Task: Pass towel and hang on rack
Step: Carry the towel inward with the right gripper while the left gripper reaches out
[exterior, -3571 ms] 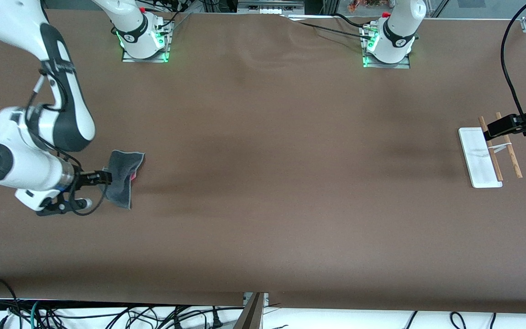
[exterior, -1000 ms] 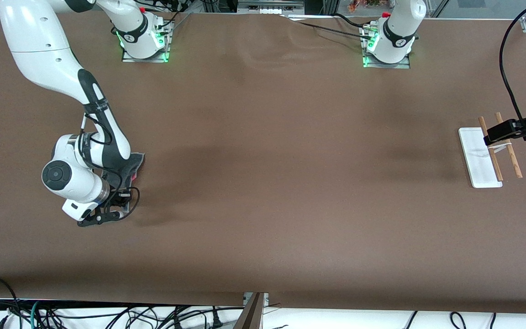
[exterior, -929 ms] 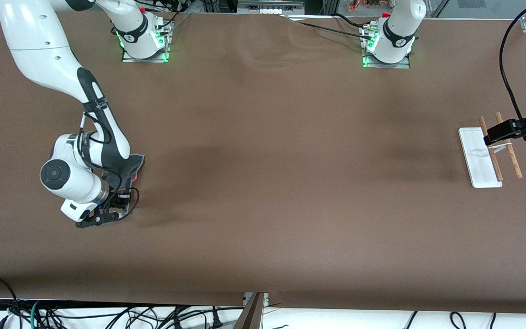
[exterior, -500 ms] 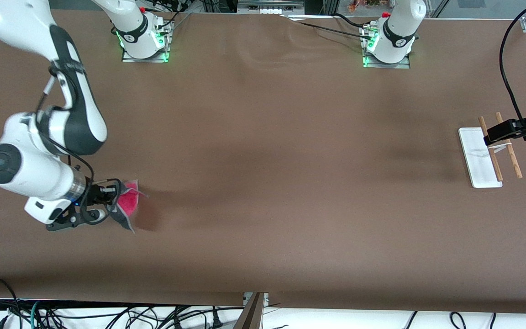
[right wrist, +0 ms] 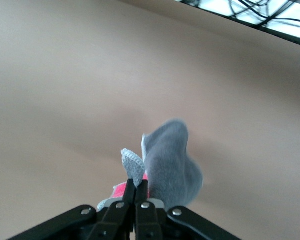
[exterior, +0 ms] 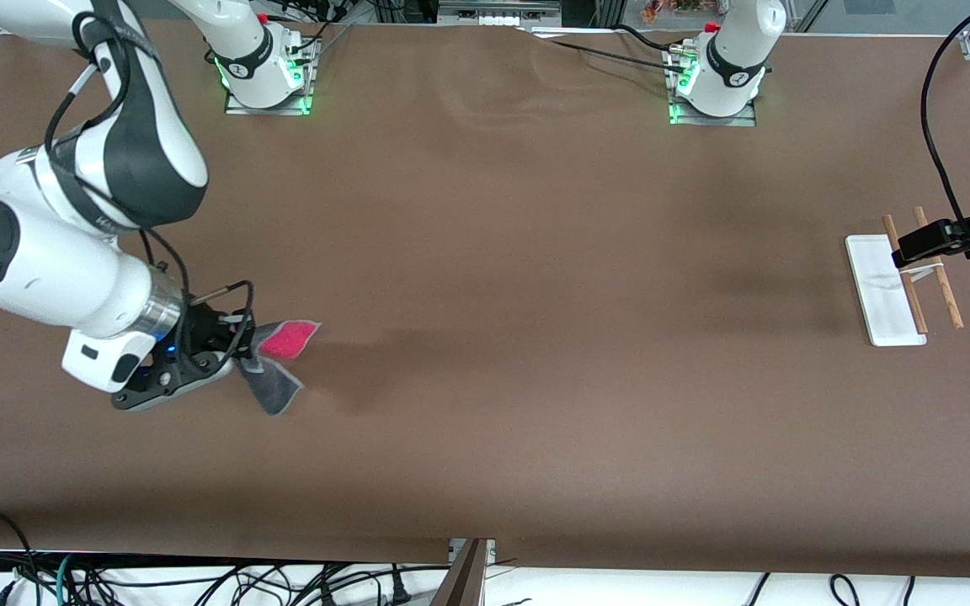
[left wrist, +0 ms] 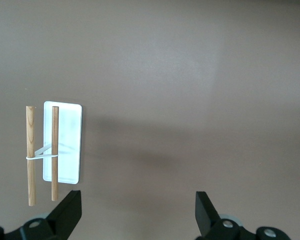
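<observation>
The towel (exterior: 276, 364) hangs in the air over the table near the right arm's end, dark grey with its pink-red side showing. My right gripper (exterior: 242, 349) is shut on one edge of it. In the right wrist view the towel (right wrist: 167, 162) droops from the pinched fingers (right wrist: 129, 192). The rack (exterior: 885, 289), a white base with two brown rods, stands at the left arm's end. My left gripper (exterior: 914, 244) hovers over the rack, open with nothing in it. The left wrist view shows the rack (left wrist: 65, 145) below my left gripper (left wrist: 138, 212).
The two arm bases (exterior: 266, 71) (exterior: 716, 76) stand at the table's edge farthest from the front camera. A black cable (exterior: 940, 126) loops above the left arm's end. Cables lie under the table's near edge.
My right gripper came down onto the towel lying on the table, shut on it, then lifted it and carried it toward the table's middle. The left arm has stayed still.
</observation>
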You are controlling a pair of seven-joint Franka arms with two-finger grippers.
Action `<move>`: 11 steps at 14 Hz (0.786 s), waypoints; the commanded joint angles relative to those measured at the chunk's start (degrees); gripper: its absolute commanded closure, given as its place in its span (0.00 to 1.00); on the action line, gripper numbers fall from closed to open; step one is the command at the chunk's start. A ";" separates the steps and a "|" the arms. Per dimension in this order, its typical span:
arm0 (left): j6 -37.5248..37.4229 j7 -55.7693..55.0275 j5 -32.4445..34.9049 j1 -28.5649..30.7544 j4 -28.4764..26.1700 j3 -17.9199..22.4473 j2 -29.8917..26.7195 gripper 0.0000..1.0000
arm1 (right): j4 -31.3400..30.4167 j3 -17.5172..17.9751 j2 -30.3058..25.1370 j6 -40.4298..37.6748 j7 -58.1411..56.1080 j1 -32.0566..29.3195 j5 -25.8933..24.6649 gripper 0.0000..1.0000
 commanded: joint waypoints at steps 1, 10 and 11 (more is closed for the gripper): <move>-0.19 -0.56 1.05 -0.10 0.55 -0.34 -0.19 0.00 | 0.47 3.88 -1.16 -1.32 9.33 -0.03 0.51 1.00; -4.66 2.61 -9.91 -0.28 -0.06 -1.48 0.42 0.00 | 0.65 7.50 -0.55 4.57 34.56 14.36 -6.42 1.00; -5.28 2.43 -15.24 -0.19 -0.76 -1.57 0.69 0.00 | 0.56 7.59 -0.37 5.61 37.64 16.21 -7.65 1.00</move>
